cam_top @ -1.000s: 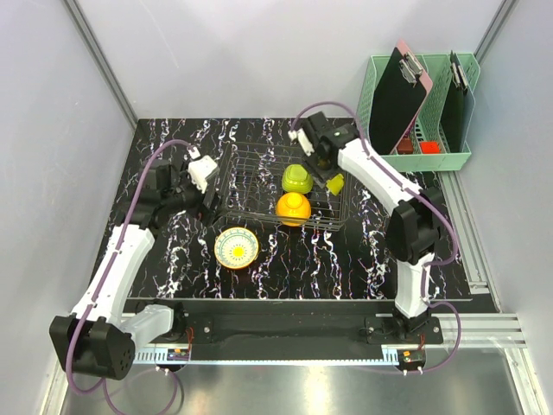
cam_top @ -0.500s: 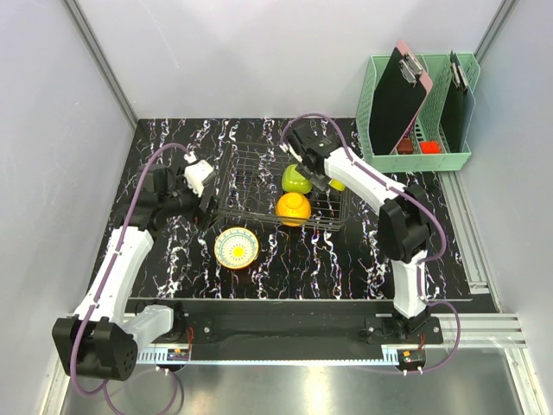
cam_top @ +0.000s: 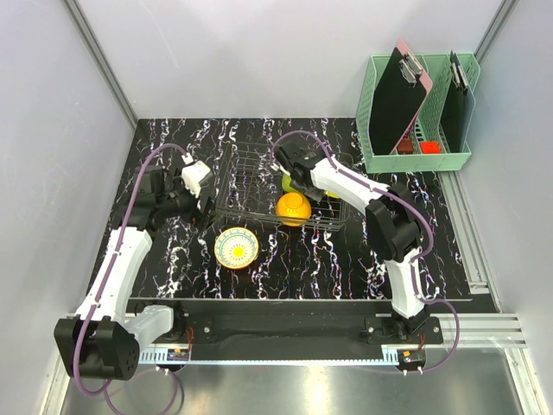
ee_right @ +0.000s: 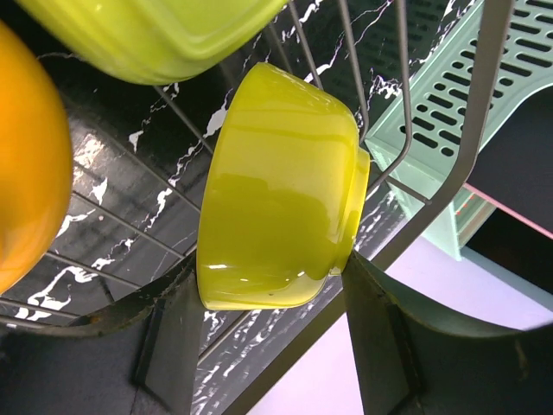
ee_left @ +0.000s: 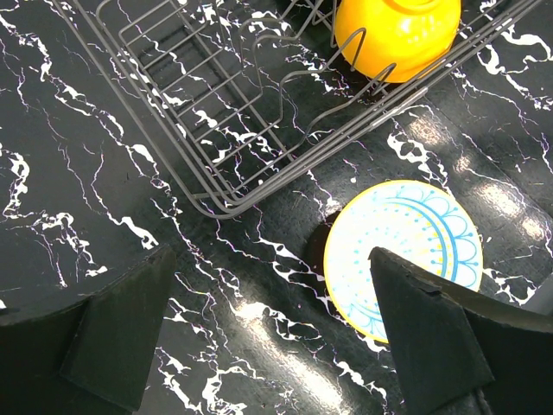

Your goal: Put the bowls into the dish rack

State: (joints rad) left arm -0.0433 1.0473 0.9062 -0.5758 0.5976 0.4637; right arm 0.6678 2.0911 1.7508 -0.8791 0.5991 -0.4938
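Clamped on edge in the right gripper, the yellow-green bowl has been lowered into the dish rack beside the orange bowl, so release is judged due next, while the left gripper is held wide open near the cream patterned bowl on the table

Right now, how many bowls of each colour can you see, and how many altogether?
orange bowl: 1
lime green bowl: 1
yellow-green bowl: 1
cream-white bowl with a blue pattern: 1
Total: 4 bowls in view
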